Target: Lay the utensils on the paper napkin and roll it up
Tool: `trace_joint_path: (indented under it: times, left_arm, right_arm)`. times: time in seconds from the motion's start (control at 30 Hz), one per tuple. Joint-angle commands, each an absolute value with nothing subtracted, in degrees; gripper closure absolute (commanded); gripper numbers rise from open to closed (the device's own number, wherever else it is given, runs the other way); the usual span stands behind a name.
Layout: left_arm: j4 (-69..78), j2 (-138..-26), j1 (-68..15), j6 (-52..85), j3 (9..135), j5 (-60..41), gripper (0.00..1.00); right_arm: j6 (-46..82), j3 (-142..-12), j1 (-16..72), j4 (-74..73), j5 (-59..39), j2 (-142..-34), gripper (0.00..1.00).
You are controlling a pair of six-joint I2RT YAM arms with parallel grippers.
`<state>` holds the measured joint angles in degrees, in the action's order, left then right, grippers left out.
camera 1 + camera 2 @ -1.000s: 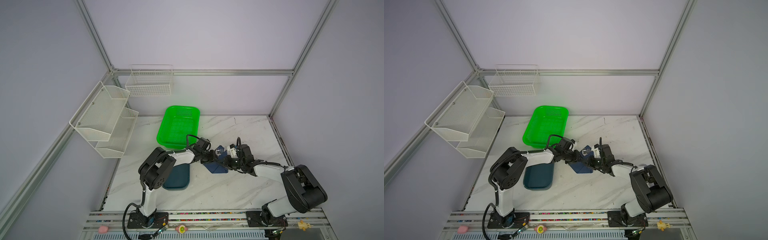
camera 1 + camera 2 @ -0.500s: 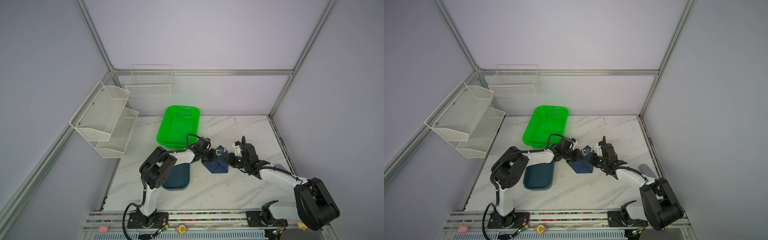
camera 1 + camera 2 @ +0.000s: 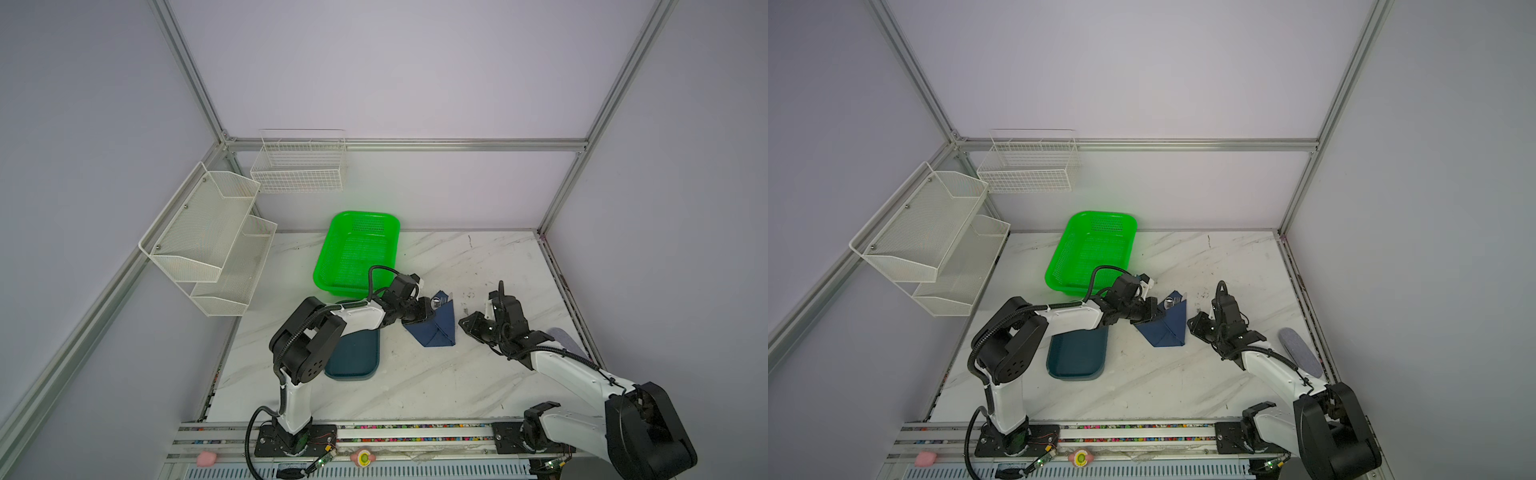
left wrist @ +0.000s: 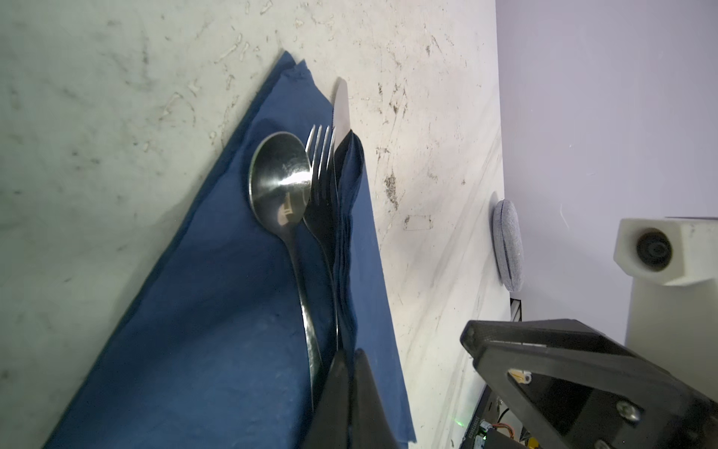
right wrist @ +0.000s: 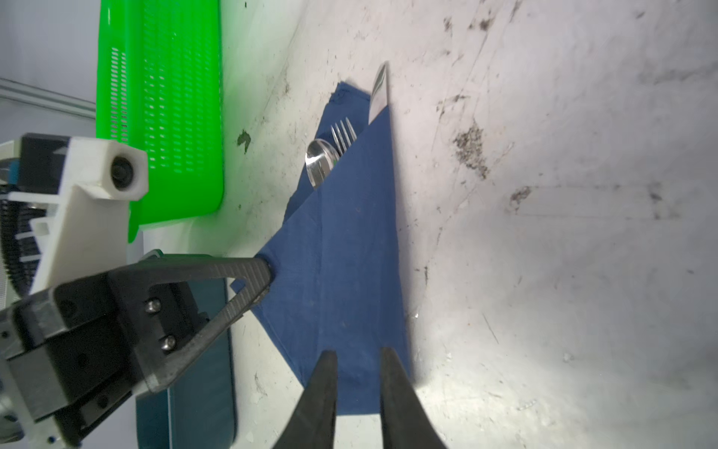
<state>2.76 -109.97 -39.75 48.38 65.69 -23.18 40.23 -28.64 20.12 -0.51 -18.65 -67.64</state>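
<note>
The navy paper napkin (image 3: 436, 330) (image 3: 1168, 330) lies folded into a triangle over the utensils. In the left wrist view the spoon (image 4: 277, 182), fork (image 4: 320, 155) and knife (image 4: 342, 109) lie side by side on the napkin (image 4: 194, 330), with a flap over their handles. Only their heads stick out in the right wrist view: spoon (image 5: 318, 161), fork (image 5: 344, 134), knife (image 5: 379, 89). My left gripper (image 3: 427, 309) (image 4: 349, 353) is shut on the flap's corner. My right gripper (image 3: 465, 324) (image 5: 357, 352) hovers part shut over bare table to the right of the napkin, holding nothing.
A dark teal tray (image 3: 353, 359) (image 3: 1075, 359) lies under the left arm. A green basket (image 3: 357, 249) (image 3: 1092, 249) stands behind it. White wire racks (image 3: 208, 241) hang on the left wall. A grey oval pad (image 3: 1300, 349) lies at the table's right edge.
My left gripper has shut on the napkin flap. The right arm has drawn back to the right, off the napkin, and its jaws have narrowed.
</note>
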Motion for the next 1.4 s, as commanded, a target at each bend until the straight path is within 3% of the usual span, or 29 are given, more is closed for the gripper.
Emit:
trace_joint_path:
  times: [0.0,1.37]
  left_arm:
    - [3.4,-107.3,-39.4,45.8,63.9,-22.0,1.00]
    - [0.8,-108.5,-39.6,40.2,60.7,-17.8,1.00]
  right_arm:
    - [37.5,-28.5,20.0,0.5,-21.7,-68.8,0.77]
    - [33.4,-29.3,20.5,-0.4,-28.5,-80.2,0.68]
